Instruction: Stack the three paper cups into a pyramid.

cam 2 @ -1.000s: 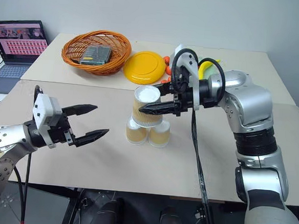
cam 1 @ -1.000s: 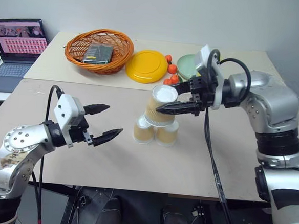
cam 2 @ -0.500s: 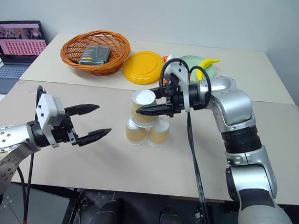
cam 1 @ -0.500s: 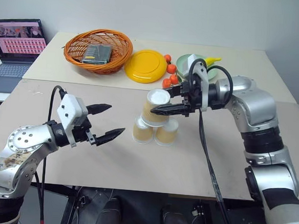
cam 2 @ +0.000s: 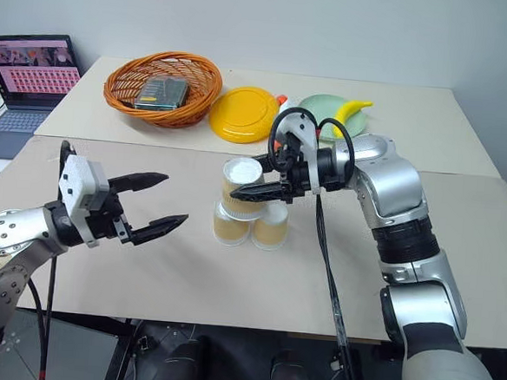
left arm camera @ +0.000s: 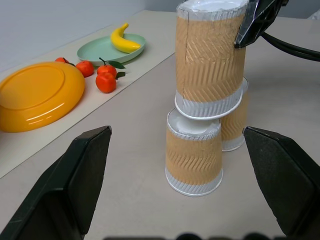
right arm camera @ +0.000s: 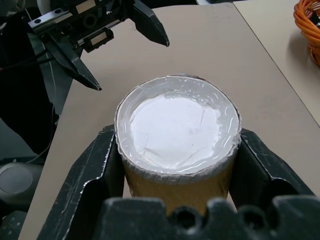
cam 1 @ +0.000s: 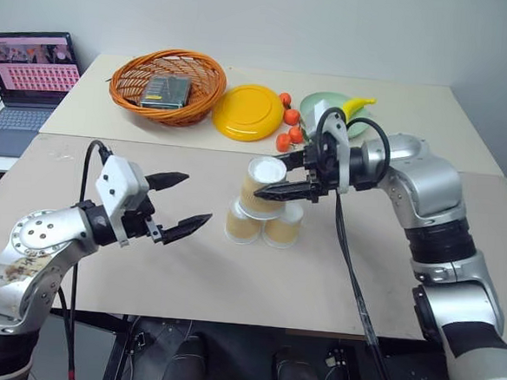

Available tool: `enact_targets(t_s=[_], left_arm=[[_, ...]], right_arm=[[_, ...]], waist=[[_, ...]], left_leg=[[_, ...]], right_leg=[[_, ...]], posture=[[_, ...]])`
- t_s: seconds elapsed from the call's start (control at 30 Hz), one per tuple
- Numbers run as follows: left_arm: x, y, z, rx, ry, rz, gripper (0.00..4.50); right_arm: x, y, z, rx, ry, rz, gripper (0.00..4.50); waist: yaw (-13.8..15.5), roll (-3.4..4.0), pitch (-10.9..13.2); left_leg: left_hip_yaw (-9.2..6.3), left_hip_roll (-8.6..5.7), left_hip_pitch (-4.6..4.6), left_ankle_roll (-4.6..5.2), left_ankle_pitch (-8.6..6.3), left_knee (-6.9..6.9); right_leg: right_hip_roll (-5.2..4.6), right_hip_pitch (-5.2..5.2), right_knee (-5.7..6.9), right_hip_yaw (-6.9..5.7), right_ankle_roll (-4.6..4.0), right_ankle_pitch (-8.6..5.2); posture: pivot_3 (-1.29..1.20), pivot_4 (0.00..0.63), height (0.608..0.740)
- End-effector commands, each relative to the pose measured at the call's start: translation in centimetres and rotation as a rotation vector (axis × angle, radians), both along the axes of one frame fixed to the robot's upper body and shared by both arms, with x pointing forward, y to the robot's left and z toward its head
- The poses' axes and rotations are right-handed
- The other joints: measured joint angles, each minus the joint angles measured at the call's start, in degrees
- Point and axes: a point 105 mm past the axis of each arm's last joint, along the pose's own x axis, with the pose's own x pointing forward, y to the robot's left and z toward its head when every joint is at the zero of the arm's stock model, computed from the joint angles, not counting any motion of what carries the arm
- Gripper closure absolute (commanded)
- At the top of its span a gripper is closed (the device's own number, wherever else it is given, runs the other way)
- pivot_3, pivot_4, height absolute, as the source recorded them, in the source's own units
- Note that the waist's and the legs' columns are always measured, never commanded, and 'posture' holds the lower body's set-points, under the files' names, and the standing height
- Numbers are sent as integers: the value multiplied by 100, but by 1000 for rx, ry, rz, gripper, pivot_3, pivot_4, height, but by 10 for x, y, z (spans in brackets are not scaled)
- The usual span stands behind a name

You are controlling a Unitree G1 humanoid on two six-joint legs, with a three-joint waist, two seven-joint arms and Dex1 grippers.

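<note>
Two tan ribbed paper cups stand upside down side by side on the beige table, the left one [cam 1: 242, 225] touching the right one [cam 1: 284, 227]. A third paper cup [cam 1: 260, 189], also upside down, sits across their tops, slightly tilted. My right gripper [cam 1: 276, 185] reaches in from the right and is shut on this top cup, one finger [right arm camera: 95, 170] on each side of it. In the left wrist view the top cup [left arm camera: 210, 55] has its rim on the nearer lower cup [left arm camera: 194, 157]. My left gripper [cam 1: 197, 199] is open and apart, left of the stack.
On the rear table are an orange wicker basket [cam 1: 168, 84] holding a dark flat object, a yellow plate [cam 1: 248, 111], small orange fruits [cam 1: 287, 128] and a green plate with a banana [cam 2: 333, 109]. An open laptop [cam 1: 31, 79] is at the far left.
My right gripper has come down and forward with the top cup, bringing it onto the two lower cups. The left gripper has stayed in place, open.
</note>
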Motion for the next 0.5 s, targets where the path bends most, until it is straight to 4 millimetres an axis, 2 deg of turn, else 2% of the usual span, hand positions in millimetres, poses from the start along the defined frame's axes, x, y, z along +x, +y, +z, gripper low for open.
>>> enact_targets(t_s=[0.03, 0.3, 0.37, 0.47, 0.5], left_arm=[[-2, -2, 14, 4, -56, -13, 0], [-2, -2, 14, 6, -53, -25, 0], [-2, -1, 14, 8, -52, -24, 0], [-2, -2, 14, 7, -53, -24, 0], [-2, -2, 14, 6, -53, -24, 0]], right_arm=[[-3, -4, 5, -3, -43, 11, 1958], [-1, -7, 2, -11, -56, -4, 1958], [0, -7, 2, -10, -59, -5, 987], [0, -7, 4, -4, -61, -4, 92], [1, -7, 5, -2, -64, -4, 92]], waist=[[0, 0, 0], [-5, 0, 0], [-4, 0, 0], [-2, 0, 0], [-2, 0, 0]], left_leg=[[0, 0, 0, 0, 0, 0], [0, 0, 0, 0, 0, 0], [0, 0, 0, 0, 0, 0], [0, 0, 0, 0, 0, 0], [0, 0, 1, 0, 0, 0]], right_leg=[[0, 0, 0, 0, 0, 0], [0, 0, 0, 0, 0, 0], [1, 0, 0, 0, 0, 0], [0, 1, 0, 0, 0, 0], [0, 1, 0, 0, 0, 0]], posture=[[0, 150, 732], [0, 150, 732], [0, 150, 732], [0, 150, 732], [0, 150, 732]])
